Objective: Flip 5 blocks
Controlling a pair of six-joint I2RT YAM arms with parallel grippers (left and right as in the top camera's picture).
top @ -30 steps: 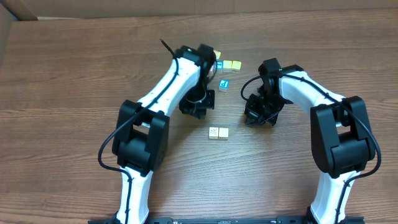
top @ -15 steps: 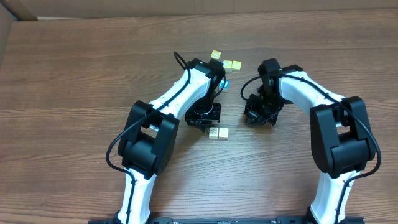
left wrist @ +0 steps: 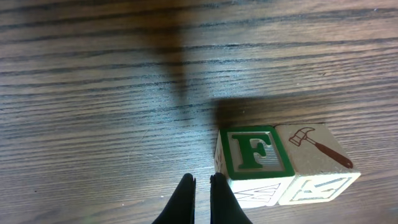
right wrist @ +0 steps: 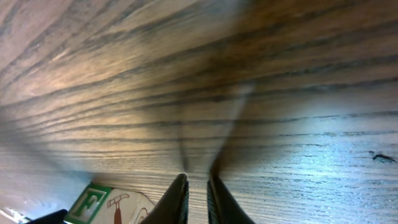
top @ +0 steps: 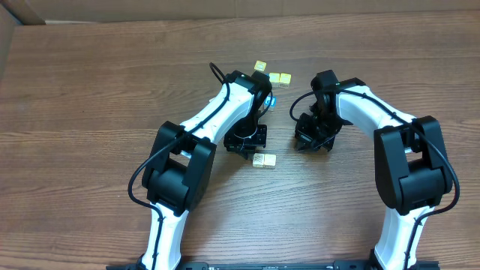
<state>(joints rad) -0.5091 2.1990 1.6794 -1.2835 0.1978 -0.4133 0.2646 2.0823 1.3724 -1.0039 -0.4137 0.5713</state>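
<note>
Two whitish blocks sit side by side in mid-table (top: 265, 160). In the left wrist view one has a green "F" on top (left wrist: 258, 152), the other a drawn hammer (left wrist: 317, 149). My left gripper (left wrist: 202, 182) (top: 245, 142) is shut and empty, its tips low over the wood just left of the F block. My right gripper (right wrist: 196, 182) (top: 313, 140) hangs to the right of the pair, fingers almost together with a thin gap and nothing between them. The same pair shows at the lower left of the right wrist view (right wrist: 102, 204). A blue block (top: 271, 98) peeks out beside the left arm.
Three yellow cubes (top: 274, 76) lie at the back, just beyond the left arm's wrist. A cardboard edge (top: 15, 15) runs along the far left corner. Bare wood table (top: 90, 112) stretches to the left and toward the front.
The left arm swung from the back cluster forward and right to the whitish pair, and has hardly moved in the last half second. The right arm stayed in place.
</note>
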